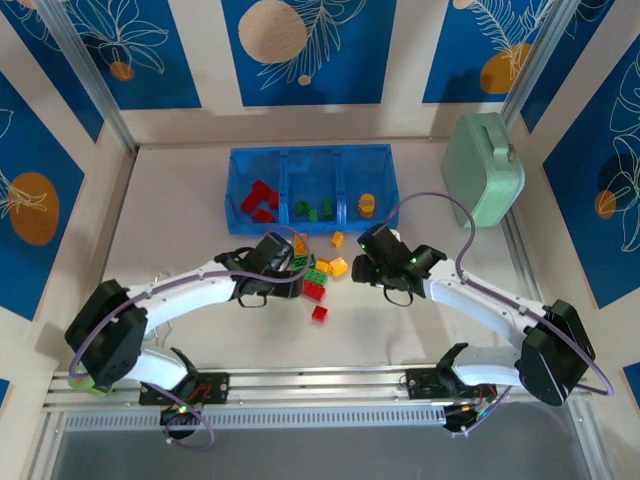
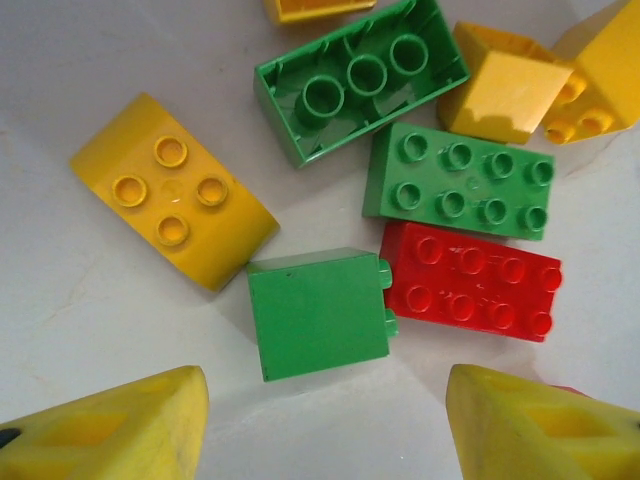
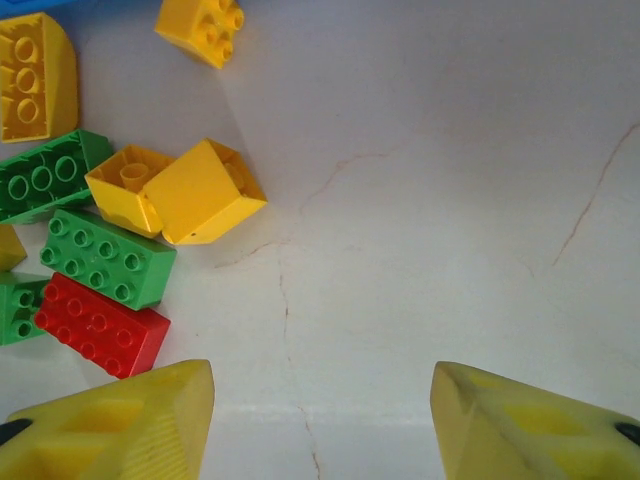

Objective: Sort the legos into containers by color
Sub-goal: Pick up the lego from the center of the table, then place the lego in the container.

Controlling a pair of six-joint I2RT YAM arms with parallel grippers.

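Flanking legos [image 1: 316,277], left claw [image 2: 322,420] spread, right claw [image 3: 322,390] spread

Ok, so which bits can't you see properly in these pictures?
- Top view: the left gripper covers part of the loose pile, so the brick count is unsure.
- Top view: bricks in the tray are too small to see studs.
- Left wrist view: a yellow brick is cut by the top edge; a red sliver hides behind a finger.
- Right wrist view: a green brick is cut by the left edge.
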